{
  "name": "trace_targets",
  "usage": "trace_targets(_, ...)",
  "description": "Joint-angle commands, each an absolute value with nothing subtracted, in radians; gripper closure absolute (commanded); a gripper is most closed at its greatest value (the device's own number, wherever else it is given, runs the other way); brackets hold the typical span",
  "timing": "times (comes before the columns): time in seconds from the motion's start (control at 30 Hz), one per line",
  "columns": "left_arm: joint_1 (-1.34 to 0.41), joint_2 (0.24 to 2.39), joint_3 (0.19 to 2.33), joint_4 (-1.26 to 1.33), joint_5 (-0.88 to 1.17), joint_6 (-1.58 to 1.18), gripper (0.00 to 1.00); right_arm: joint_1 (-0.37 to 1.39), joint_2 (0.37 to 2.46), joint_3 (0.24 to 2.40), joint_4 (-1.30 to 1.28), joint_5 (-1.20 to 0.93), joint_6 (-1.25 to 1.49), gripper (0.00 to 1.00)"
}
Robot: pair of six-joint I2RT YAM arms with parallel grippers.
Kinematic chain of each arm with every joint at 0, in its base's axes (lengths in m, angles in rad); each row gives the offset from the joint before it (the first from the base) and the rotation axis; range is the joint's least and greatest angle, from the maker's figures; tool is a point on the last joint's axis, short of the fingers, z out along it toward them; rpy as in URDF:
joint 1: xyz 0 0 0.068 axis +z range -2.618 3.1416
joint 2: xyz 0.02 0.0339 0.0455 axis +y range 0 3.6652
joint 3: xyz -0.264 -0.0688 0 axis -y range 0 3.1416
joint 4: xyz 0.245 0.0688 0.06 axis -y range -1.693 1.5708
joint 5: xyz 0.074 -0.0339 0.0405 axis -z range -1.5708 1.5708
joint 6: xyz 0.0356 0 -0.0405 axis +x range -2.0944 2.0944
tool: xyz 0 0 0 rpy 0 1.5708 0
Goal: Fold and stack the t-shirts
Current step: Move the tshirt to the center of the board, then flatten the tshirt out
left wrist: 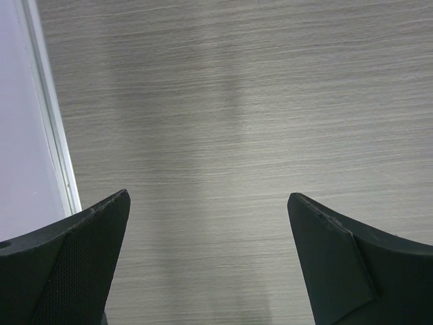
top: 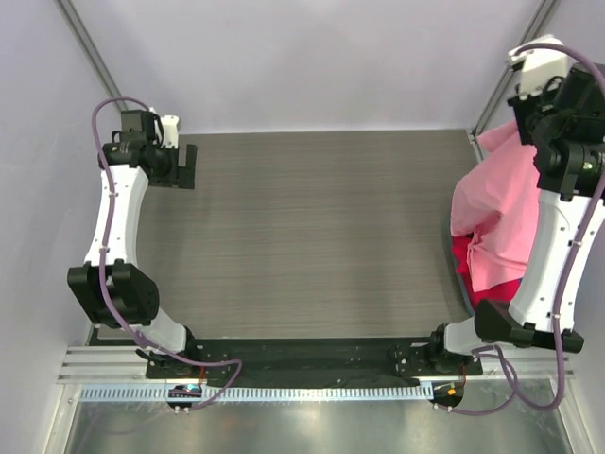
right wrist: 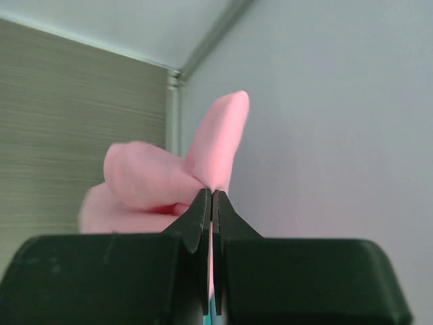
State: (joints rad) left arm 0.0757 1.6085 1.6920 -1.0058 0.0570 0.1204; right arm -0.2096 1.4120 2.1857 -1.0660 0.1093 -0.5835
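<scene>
A light pink t-shirt (top: 501, 203) hangs in a bunch at the table's far right edge, lifted off the pile. My right gripper (right wrist: 212, 196) is shut on a fold of the light pink t-shirt (right wrist: 162, 179) and holds it up near the right wall; in the top view the gripper (top: 546, 142) is above the cloth. A hot pink t-shirt (top: 471, 270) lies under it at the right edge. My left gripper (left wrist: 210, 203) is open and empty over bare table at the far left (top: 181, 165). A bit of teal shows below the right gripper's fingers; a black shirt is not visible.
The wood-grain table (top: 312, 236) lies between the arms. Metal frame posts stand at the back left (top: 90, 47) and back right (top: 510, 71). A white wall edge runs along the left in the left wrist view (left wrist: 47, 122).
</scene>
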Motion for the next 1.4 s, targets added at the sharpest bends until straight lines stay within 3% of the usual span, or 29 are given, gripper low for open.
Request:
trace_targets(0.0, 0.075, 1.519, 1.671, -0.951, 0.08, 0.097, 0.0, -0.102, 1.485, 2.238, -1.137, -0.155, -0.649, 0.99)
trace_targets(0.2, 0.074, 1.439, 1.603, -0.948, 0.101, 0.11, 0.0, 0.332, 1.534, 2.221, -1.06, -0.057, -0.715, 0.99)
trace_targets(0.43, 0.075, 1.391, 1.577, -0.965, 0.107, 0.143, 0.0, 0.593, 1.71, 2.44, -0.944, 0.029, -0.732, 0.99)
trace_targets(0.6, 0.075, 1.388, 1.585, -0.983, 0.104, 0.158, 0.0, 0.637, 1.706, 2.41, -0.823, 0.02, -0.71, 0.99)
trace_targets(0.87, 0.077, 1.422, 1.582, -1.002, 0.153, 0.164, 0.0, 0.631, 1.67, 1.995, -0.778, -0.02, -0.647, 0.99)
trace_targets(1.07, 0.075, 1.483, 1.556, -1.022, 0.267, 0.147, 0.05, 0.451, 1.726, 1.737, -0.658, -0.052, -0.576, 0.98)
trace_targets(1.13, 0.072, 1.497, 1.546, -1.022, 0.29, 0.143, 0.06, 0.367, 1.761, 1.706, -0.638, -0.01, -0.513, 0.78)
trace_targets(1.17, 0.068, 1.505, 1.549, -1.02, 0.296, 0.143, 0.06, 0.354, 1.776, 1.706, -0.629, 0.045, -0.503, 0.6)
trace_targets(1.23, 0.063, 1.534, 1.557, -1.02, 0.304, 0.143, 0.06, 0.336, 1.784, 1.718, -0.605, 0.156, -0.486, 0.45)
trace_targets(1.27, 0.058, 1.543, 1.56, -1.019, 0.307, 0.14, 0.07, 0.336, 1.776, 1.723, -0.577, 0.175, -0.47, 0.29)
trace_targets(1.3, 0.054, 1.561, 1.563, -1.016, 0.314, 0.138, 0.07, 0.334, 1.766, 1.739, -0.568, 0.176, -0.457, 0.23)
trace_targets(1.37, 0.035, 1.588, 1.556, -0.994, 0.331, 0.132, 0.08, 0.337, 1.743, 1.762, -0.583, 0.085, -0.398, 0.23)
